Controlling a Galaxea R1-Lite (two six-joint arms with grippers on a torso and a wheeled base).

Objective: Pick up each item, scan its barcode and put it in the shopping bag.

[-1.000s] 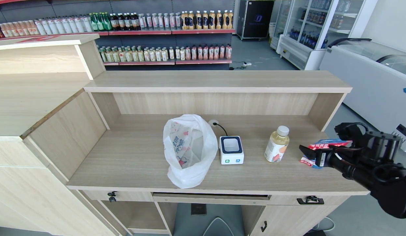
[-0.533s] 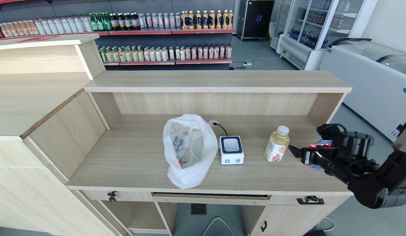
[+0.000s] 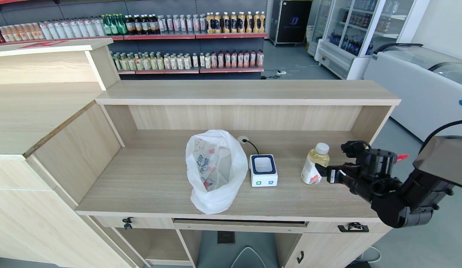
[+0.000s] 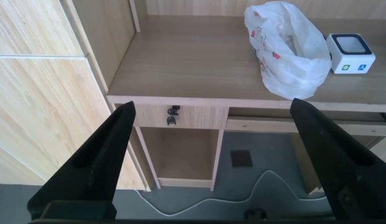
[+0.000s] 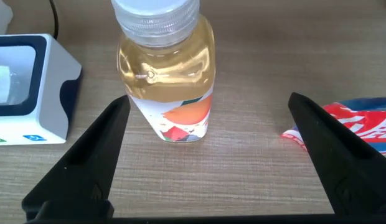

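Looks like a convenience store: shelves of bottled drinks, glass-door fridges, a chest freezer, and a wooden checkout counter with a scanner.

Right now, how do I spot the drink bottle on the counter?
Look at the wooden counter, just right of the small white scanner. The bottle stands upright there. Unlike the boxy scanner and floppy bag, it is tall and round, with yellow drink and a white cap.
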